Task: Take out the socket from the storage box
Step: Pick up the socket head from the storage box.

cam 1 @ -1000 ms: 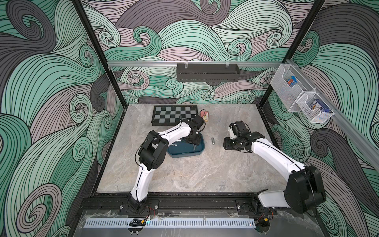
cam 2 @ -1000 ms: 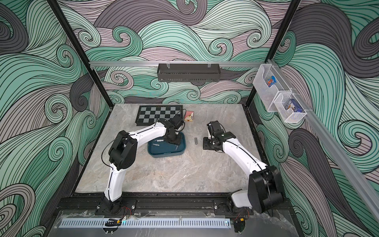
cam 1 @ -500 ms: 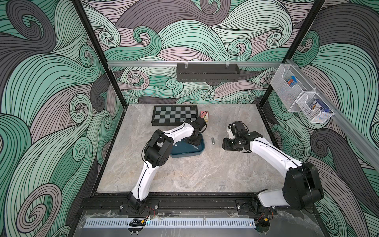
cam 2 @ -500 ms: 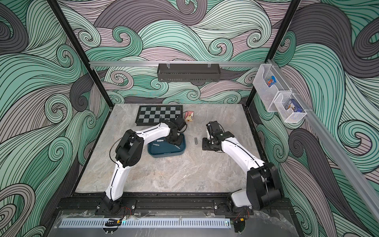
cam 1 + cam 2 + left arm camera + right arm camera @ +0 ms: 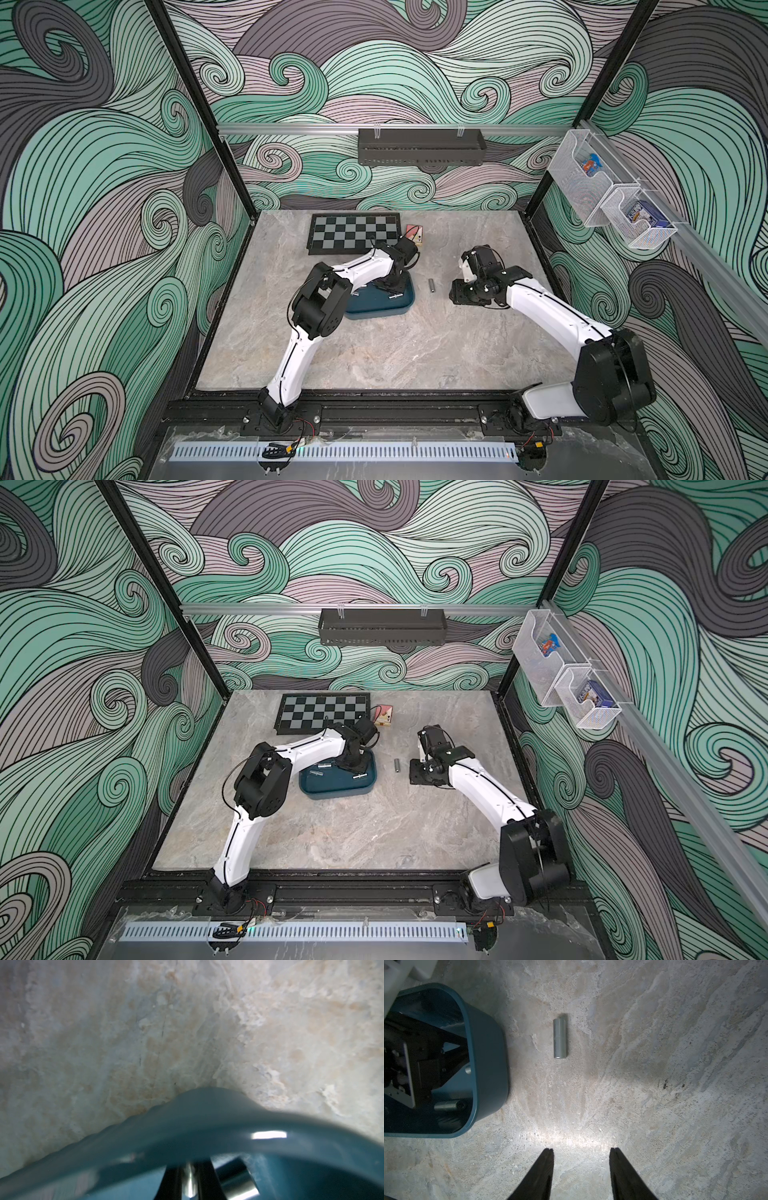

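- The socket (image 5: 188,1180) being taken is a small silver cylinder, low inside the storage box (image 5: 187,1126). It is pinched between the black fingers (image 5: 173,1184) of the left gripper (image 5: 189,1165) and has not yet cleared the rim
- A second ago those jaws stood apart over the box; now they have pressed together on the socket. I judge the grasp done and a straight lift the next move
- A neighbouring socket (image 5: 236,1181) lies just beside the held one (close enough that a tilted lift might nudge it). In a top view another socket (image 5: 322,766) lies further along the box floor, partly under the left arm
- In both top views the storage box (image 5: 390,311) sits on the marble table (image 5: 415,353), near the chessboard (image 5: 353,232) on the robot's side of it. It is in the same spot as a second ago, so closing the jaws has not dragged it
- A loose socket (image 5: 560,1038) already lies out on the table, between the box and the right gripper (image 5: 582,1149), touching neither and unmoved
- The right gripper hovers low over bare table with its jaws spread and nothing between them, much as it was a second ago. It looks idle while the left arm works, and clear of the lift path
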You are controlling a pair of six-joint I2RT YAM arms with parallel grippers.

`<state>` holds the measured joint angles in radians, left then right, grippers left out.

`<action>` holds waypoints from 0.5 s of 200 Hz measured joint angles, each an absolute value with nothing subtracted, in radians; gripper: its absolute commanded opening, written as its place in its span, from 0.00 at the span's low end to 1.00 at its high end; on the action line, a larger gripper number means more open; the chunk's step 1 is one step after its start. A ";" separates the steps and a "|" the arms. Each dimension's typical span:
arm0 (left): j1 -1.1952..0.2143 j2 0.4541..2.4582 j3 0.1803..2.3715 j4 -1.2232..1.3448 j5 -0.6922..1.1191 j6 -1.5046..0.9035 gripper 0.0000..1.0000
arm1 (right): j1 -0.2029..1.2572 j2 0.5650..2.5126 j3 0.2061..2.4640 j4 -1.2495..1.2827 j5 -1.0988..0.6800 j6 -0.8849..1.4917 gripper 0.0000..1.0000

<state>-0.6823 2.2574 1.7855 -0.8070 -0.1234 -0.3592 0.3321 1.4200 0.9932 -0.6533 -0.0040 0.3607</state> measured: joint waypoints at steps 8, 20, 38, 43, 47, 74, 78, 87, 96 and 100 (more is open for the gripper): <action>-0.682 2.256 1.785 -0.807 -0.124 -0.359 0.00 | 0.332 1.420 0.993 -0.653 -0.005 0.361 0.48; -0.682 2.254 1.785 -0.807 -0.124 -0.359 0.00 | 0.332 1.420 0.993 -0.653 -0.007 0.360 0.48; -0.682 2.245 1.781 -0.809 -0.127 -0.358 0.00 | 0.332 1.420 0.993 -0.653 -0.010 0.359 0.48; -0.682 2.240 1.778 -0.809 -0.128 -0.359 0.00 | 0.332 1.420 0.993 -0.653 -0.010 0.359 0.48; -0.682 2.235 1.777 -0.811 -0.128 -0.358 0.00 | 0.332 1.420 0.993 -0.652 -0.010 0.358 0.48; -0.682 2.178 1.774 -0.819 -0.131 -0.358 0.00 | 0.332 1.421 0.993 -0.648 -0.011 0.358 0.48; -0.681 2.166 1.773 -0.820 -0.131 -0.359 0.00 | 0.332 1.421 0.993 -0.646 -0.011 0.358 0.48; -0.679 2.137 1.772 -0.822 -0.131 -0.359 0.00 | 0.332 1.421 0.993 -0.645 -0.012 0.358 0.48; -0.675 2.108 1.768 -0.824 -0.131 -0.359 0.00 | 0.332 1.421 0.993 -0.644 -0.014 0.358 0.48; -0.674 2.093 1.763 -0.824 -0.131 -0.359 0.00 | 0.332 1.421 0.993 -0.644 -0.014 0.358 0.48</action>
